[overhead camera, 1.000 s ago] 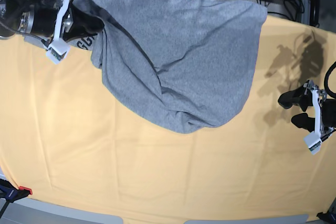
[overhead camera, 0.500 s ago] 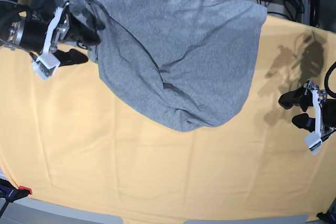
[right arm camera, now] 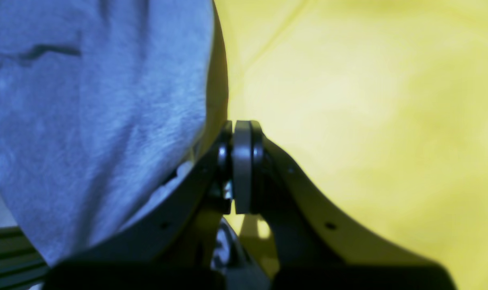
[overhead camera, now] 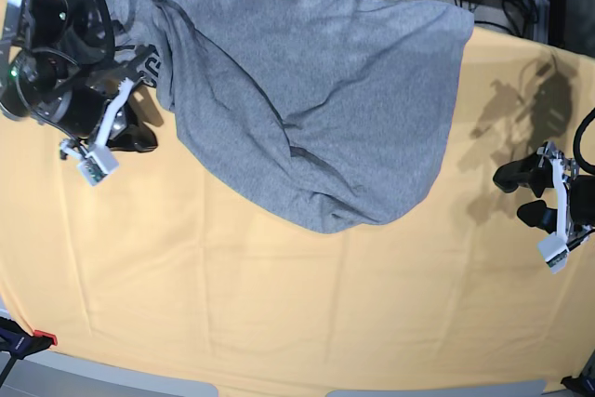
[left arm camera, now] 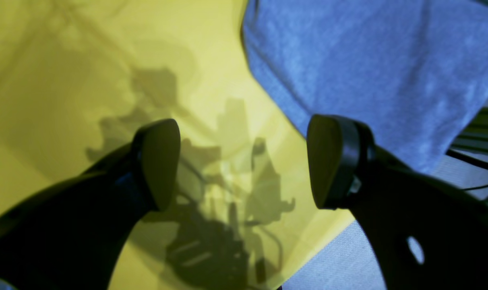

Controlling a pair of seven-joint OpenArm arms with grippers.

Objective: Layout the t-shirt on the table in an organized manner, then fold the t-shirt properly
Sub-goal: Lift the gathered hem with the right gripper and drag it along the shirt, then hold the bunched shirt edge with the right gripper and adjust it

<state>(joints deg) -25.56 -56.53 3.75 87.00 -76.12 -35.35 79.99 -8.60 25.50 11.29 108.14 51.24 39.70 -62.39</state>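
The table (overhead camera: 279,323), draped in yellow-orange cloth, bears the crumpled grey t-shirt (overhead camera: 316,99).

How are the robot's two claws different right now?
The left gripper has its jaws wide apart, while the right gripper has its jaws pressed together. The left gripper hangs off to the side of the t-shirt, over the table; the right gripper sits right beside the shirt's edge. Both are black and hold nothing.
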